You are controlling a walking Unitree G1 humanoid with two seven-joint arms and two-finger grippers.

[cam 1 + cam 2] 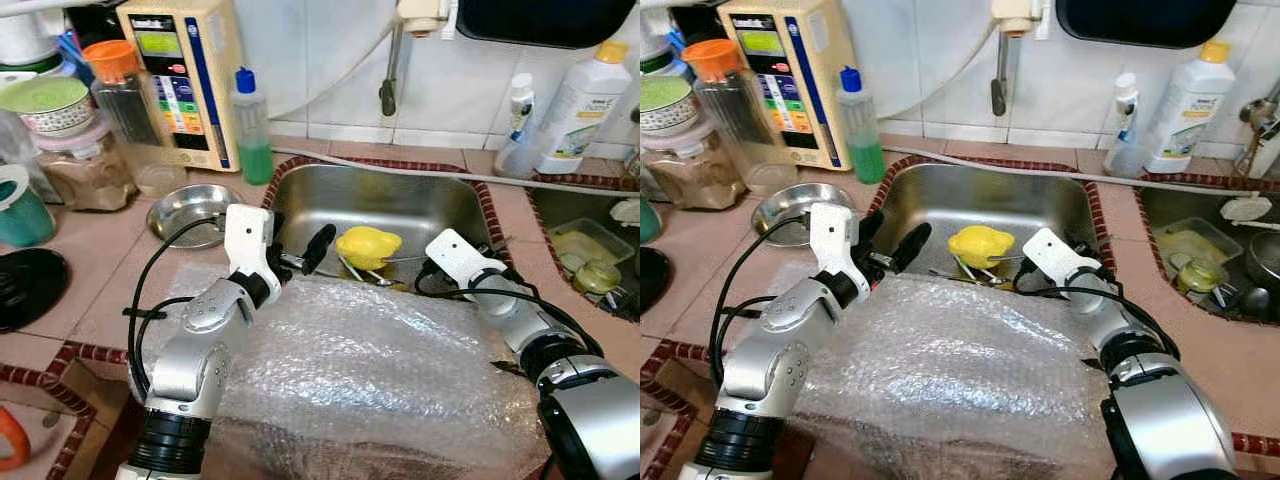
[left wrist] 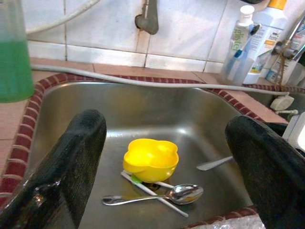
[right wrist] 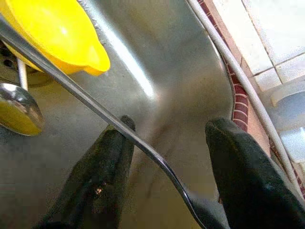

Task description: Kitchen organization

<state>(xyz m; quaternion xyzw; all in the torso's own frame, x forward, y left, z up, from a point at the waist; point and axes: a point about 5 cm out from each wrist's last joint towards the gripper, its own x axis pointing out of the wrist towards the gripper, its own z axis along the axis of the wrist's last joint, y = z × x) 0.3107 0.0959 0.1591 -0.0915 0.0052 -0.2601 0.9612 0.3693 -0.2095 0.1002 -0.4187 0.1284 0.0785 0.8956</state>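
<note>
Steel sink (image 1: 440,205) holds glossy yellow lobed bowl (image 2: 150,160), spoon (image 2: 164,194).

Spoon (image 3: 143,148) ends beyond frame

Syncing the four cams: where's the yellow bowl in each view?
Left eye view: yellow bowl in the sink, centre, above the bubble wrap.
Right eye view: just left of centre.
Left wrist view: lower centre, above the spoon.
Right wrist view: upper left corner.
Shared landmark: steel sink.
</note>
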